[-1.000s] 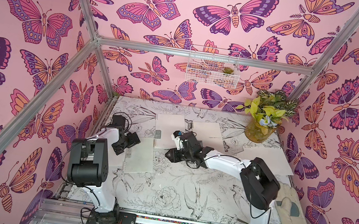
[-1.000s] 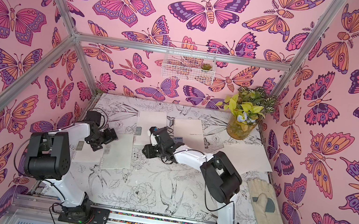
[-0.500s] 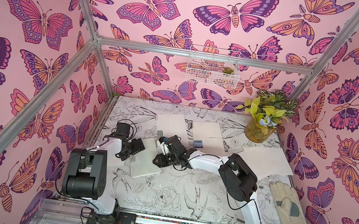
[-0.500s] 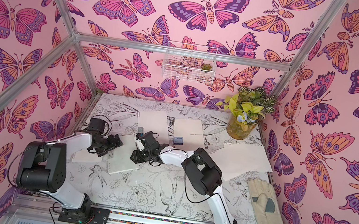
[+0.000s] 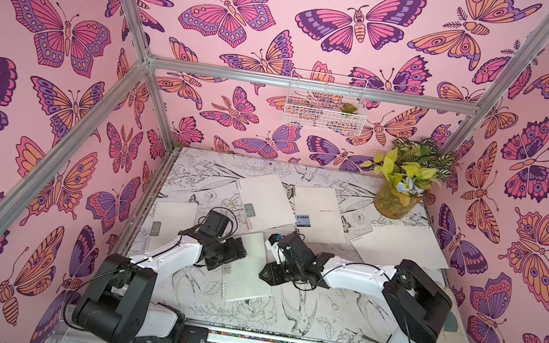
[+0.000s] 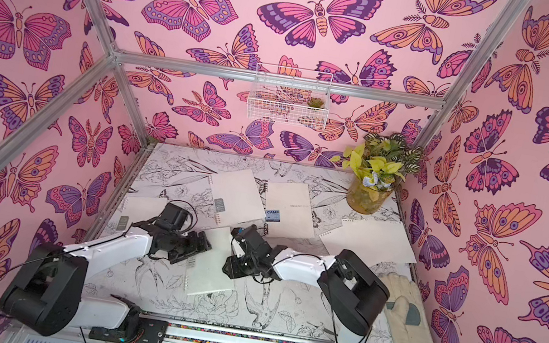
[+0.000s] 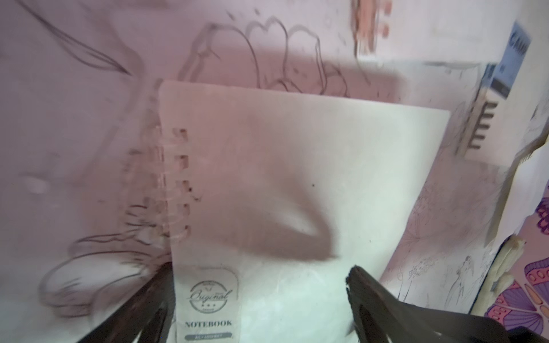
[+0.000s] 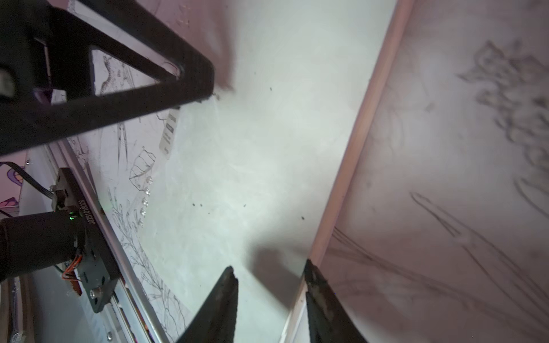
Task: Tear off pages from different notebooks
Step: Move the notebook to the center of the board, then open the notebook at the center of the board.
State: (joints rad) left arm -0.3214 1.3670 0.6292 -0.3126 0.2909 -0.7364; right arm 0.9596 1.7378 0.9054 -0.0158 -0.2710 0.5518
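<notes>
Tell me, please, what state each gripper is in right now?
Left gripper: open, jaws wide apart over the white-coil notebook, holding nothing.
Right gripper: open with a narrower gap, at that notebook's edge, holding nothing.

The left arm (image 5: 168,256) reaches forward, low over the desk; the left tool (image 7: 258,297) has its jaws spread wide. The right arm (image 5: 356,280) reaches across toward it; the right tool (image 8: 270,285) holds its jaws partly apart. The tools face each other, near but apart.
</notes>
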